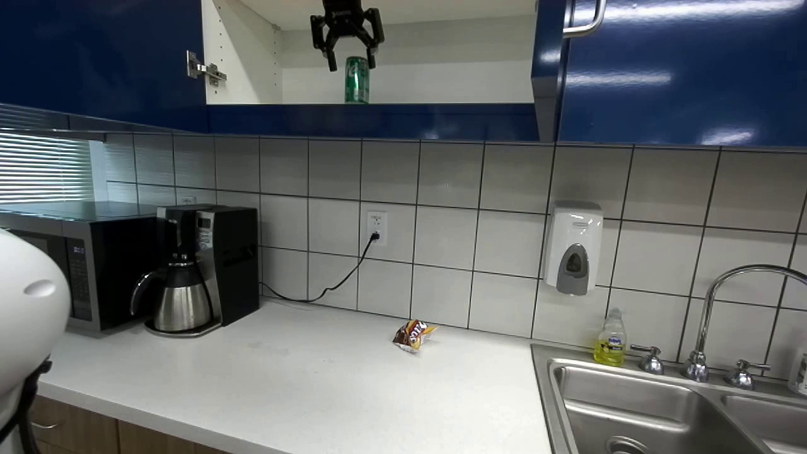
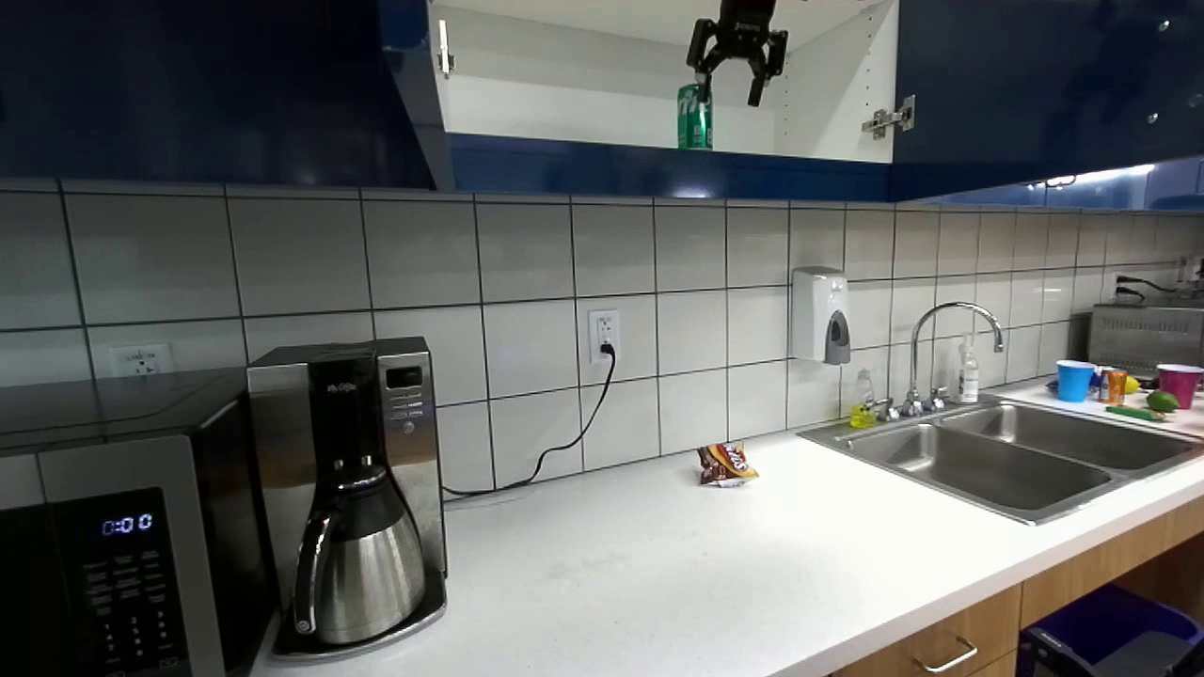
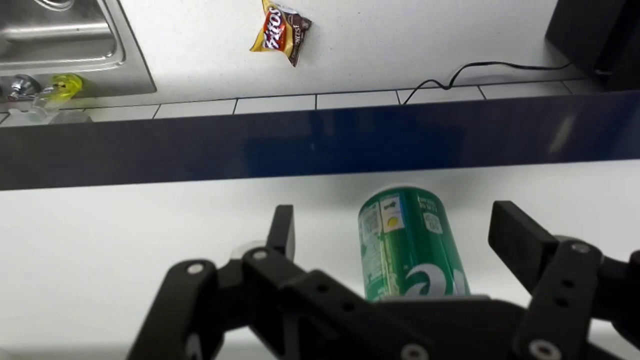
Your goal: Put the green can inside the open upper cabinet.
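The green can point(image 1: 357, 81) stands upright on the floor of the open upper cabinet point(image 1: 441, 120), close behind its blue front edge. The can point(image 2: 694, 118) and the cabinet point(image 2: 583, 165) show in both exterior views. My gripper point(image 1: 352, 64) is open above the can, also in an exterior view point(image 2: 730, 97). In the wrist view the can point(image 3: 407, 240) stands between the spread fingers point(image 3: 392, 220), with a gap on both sides. The gripper's body hides the can's near end there.
A blue cabinet door point(image 1: 101, 57) hangs open at the side. A chip bag point(image 1: 413, 335) lies on the white counter point(image 1: 284, 391) below. A coffee maker point(image 2: 348, 489), microwave point(image 2: 103, 527), soap dispenser point(image 1: 574, 249) and sink point(image 1: 630, 403) are around it.
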You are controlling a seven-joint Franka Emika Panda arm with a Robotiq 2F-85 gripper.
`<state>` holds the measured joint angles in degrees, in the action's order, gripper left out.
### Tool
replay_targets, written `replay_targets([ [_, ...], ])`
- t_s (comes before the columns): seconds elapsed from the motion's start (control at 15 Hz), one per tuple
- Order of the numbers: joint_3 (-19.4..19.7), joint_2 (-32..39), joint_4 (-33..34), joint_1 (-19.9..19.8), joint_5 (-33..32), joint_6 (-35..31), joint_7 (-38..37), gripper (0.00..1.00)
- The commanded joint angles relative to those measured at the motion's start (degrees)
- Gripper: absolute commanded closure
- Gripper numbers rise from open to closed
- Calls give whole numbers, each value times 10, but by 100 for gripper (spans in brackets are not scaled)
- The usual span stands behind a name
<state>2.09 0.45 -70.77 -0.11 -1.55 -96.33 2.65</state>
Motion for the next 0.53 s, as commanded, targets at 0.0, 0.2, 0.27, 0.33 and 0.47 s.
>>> replay_targets([
  [0.0, 6, -98, -141, -3, 11, -41, 41, 0],
  [0.2, 12, -161, -231, 0, 10, -59, 63, 0],
  [0.27, 13, -181, -262, 1, 10, -63, 70, 0],
  [0.33, 14, -201, -293, 2, 8, -69, 76, 0],
  [0.47, 13, -239, -355, 1, 10, -79, 85, 0],
])
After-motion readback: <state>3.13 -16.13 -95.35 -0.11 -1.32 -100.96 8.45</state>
